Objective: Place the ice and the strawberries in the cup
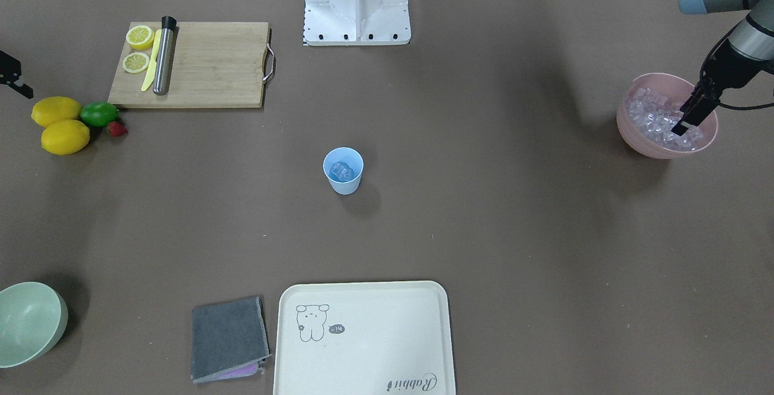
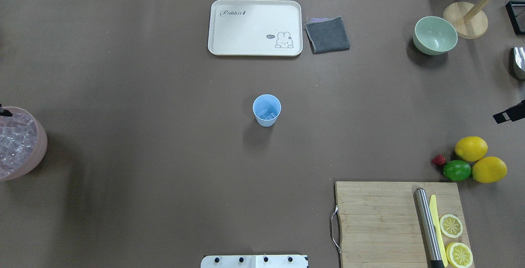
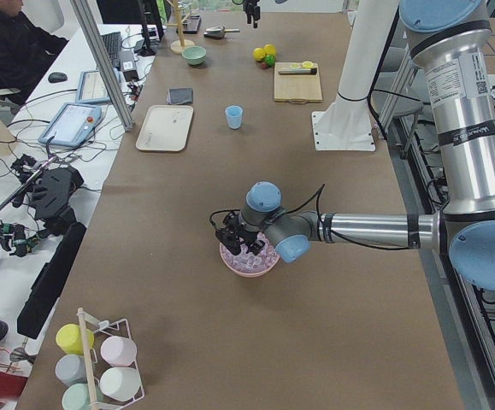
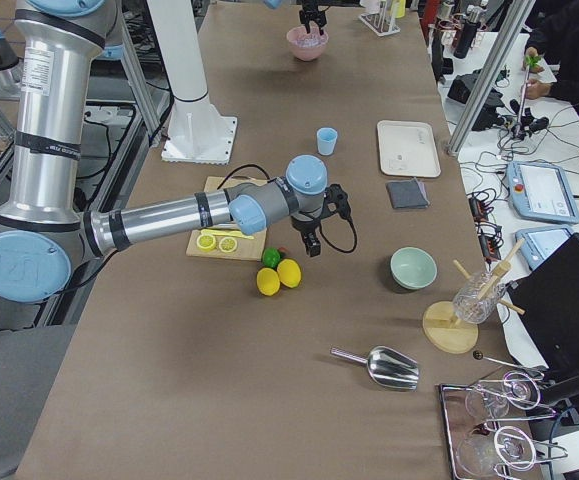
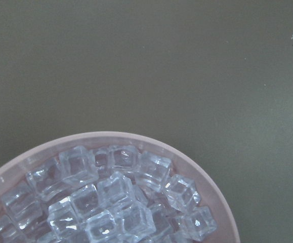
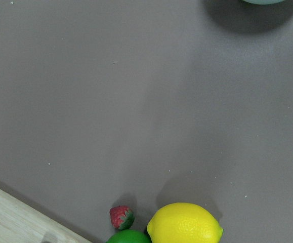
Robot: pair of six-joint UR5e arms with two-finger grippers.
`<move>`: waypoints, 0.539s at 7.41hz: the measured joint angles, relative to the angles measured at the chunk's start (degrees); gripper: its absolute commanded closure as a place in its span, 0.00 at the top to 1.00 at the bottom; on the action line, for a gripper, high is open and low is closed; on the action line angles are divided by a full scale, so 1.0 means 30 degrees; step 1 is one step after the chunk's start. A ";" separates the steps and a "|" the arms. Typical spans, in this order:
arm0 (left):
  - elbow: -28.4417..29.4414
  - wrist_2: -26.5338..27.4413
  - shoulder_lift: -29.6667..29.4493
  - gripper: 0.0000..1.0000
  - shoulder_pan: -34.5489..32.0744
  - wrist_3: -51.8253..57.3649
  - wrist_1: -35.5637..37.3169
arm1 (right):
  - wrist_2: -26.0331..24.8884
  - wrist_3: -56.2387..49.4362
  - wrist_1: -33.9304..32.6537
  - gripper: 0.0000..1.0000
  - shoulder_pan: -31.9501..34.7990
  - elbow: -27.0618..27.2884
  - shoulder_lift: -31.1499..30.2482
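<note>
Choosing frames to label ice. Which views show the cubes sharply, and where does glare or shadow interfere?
Left wrist view: ice sharp, small glints only. Front-facing view: cubes small, hazy, left pincer hiding some in the pink bowl. Overhead view: bowl cut by frame edge, soft shadow by cup.

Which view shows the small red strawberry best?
Right wrist-mounted: the small red strawberry shows largest, leafy top clear. Front-facing and overhead show a red speck; side views hardly; left wrist-mounted nothing.
</note>
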 measured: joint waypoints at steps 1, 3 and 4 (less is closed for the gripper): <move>0.0063 0.0335 0.0124 0.77 0.0274 -0.0159 -0.0013 | 0.0017 0.0003 0.0079 1.00 0.0000 -0.0001 -0.0119; 0.0052 0.0592 0.0364 0.66 0.0853 -0.0632 -0.0090 | 0.0086 0.0079 0.0099 1.00 0.0080 0.0213 -0.0243; 0.0077 0.0653 0.0413 0.65 0.1052 -0.0806 -0.0162 | 0.0105 0.0105 0.0099 1.00 0.0118 0.0309 -0.0336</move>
